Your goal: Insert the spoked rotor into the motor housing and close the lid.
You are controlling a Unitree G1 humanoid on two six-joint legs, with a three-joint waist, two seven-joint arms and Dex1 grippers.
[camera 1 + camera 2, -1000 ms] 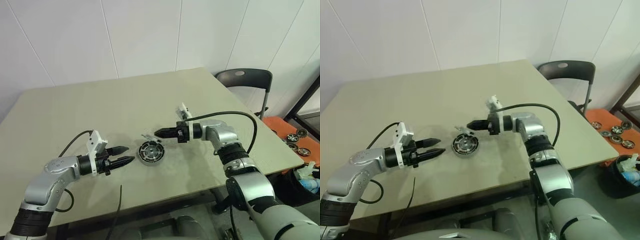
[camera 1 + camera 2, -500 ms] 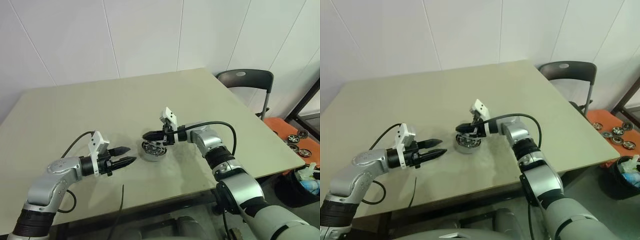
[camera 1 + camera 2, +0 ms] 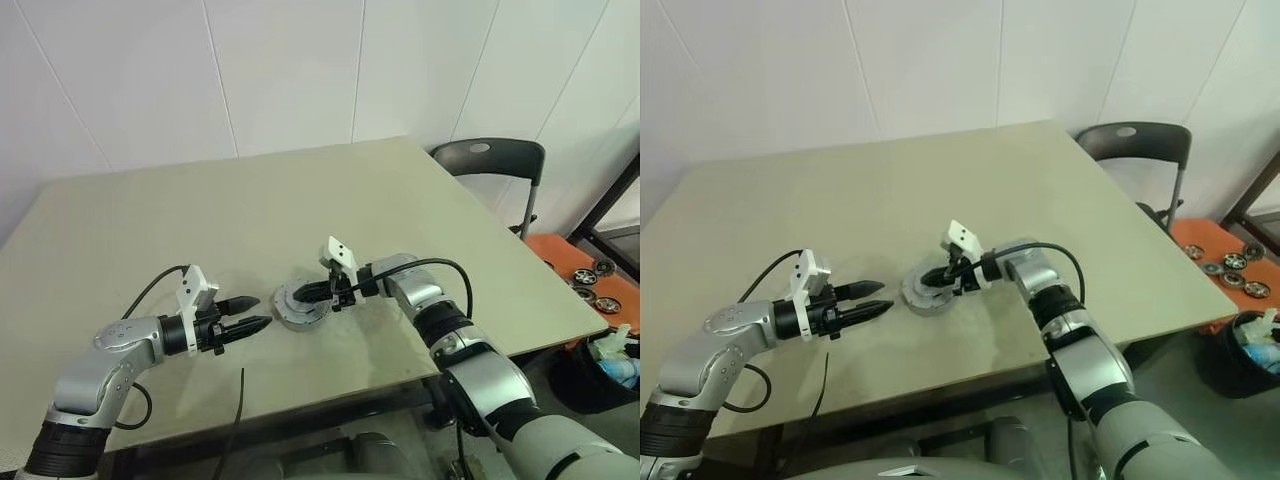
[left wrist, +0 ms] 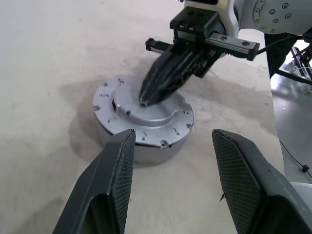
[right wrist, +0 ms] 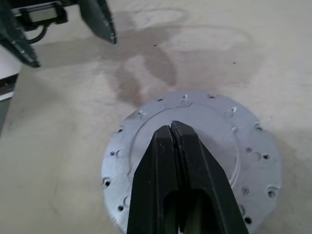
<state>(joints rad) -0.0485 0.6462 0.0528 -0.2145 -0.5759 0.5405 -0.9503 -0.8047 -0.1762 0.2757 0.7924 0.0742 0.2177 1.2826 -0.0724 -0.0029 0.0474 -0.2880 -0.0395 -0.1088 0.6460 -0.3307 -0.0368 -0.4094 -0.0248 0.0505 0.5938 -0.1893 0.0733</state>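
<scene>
The grey lid (image 4: 163,116) lies flat on top of the silvery motor housing (image 4: 148,148) at the middle of the table. My right gripper (image 5: 171,125) is shut, its tip resting on the lid's raised centre. It holds nothing. The left gripper (image 3: 262,311) stands open just left of the housing, pointing at it, with its fingers (image 4: 117,170) short of the housing's wall. The spoked rotor is hidden under the lid.
A dark chair (image 3: 490,160) stands past the beige table's (image 3: 200,220) far right corner. An orange box with wheel-like parts (image 3: 590,280) sits low on the right. A black cable (image 3: 238,410) hangs over the near table edge.
My right gripper swung left and down onto the housing. The housing's inside showed a second ago; now the lid covers it flat. The left gripper stayed put.
</scene>
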